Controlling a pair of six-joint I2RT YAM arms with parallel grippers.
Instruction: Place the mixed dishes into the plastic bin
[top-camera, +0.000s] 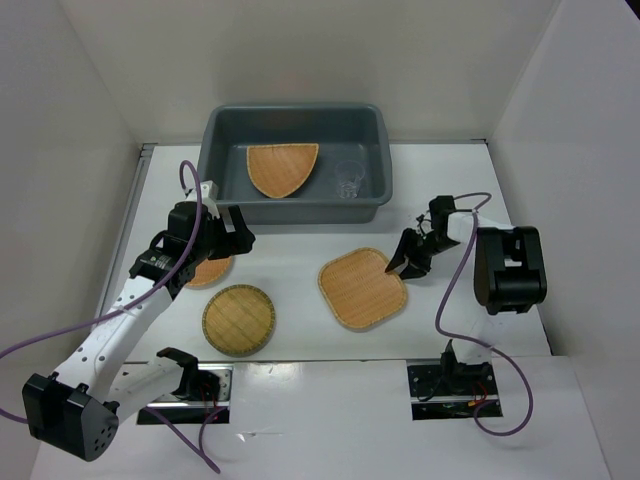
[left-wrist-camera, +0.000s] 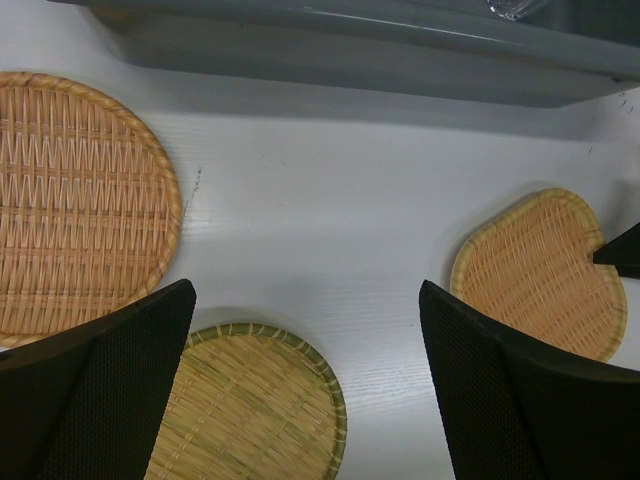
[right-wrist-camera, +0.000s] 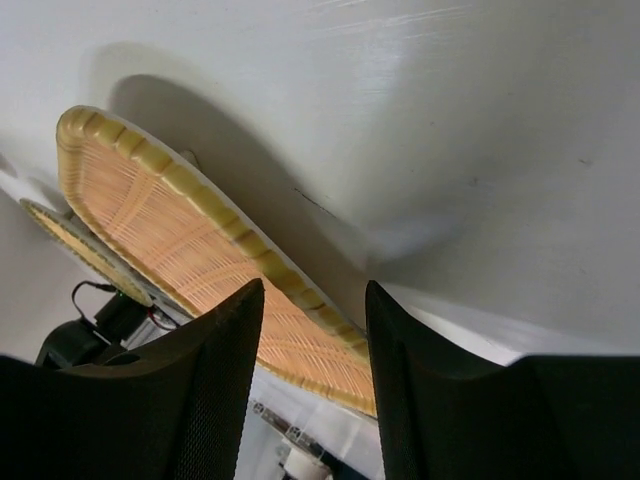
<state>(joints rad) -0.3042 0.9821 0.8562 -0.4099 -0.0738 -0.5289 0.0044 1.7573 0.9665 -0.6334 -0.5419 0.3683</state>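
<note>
Your right tool (right-wrist-camera: 312, 295) is straddling the rim of the rounded square tray (top-camera: 362, 288) on the desk (top-camera: 290, 250); can't tell if it's clamping. Left tool (left-wrist-camera: 305, 300) is hovering released near the orange round tray (left-wrist-camera: 80, 200). Fan-shaped tray (top-camera: 283, 170) and glass cup (top-camera: 349, 180) are sitting in the plastic bin (top-camera: 295, 207).

Lighting is bright, even and diffuse from overhead. The white table (top-camera: 290, 260) is near overexposure. Soft shadows lie beneath the plastic bin (top-camera: 300, 212) and beside the rounded square tray (right-wrist-camera: 170, 230). Faint glare streaks the tabletop. In the wrist views the black fingers (left-wrist-camera: 90, 400) are in fairly sharp focus.
</note>
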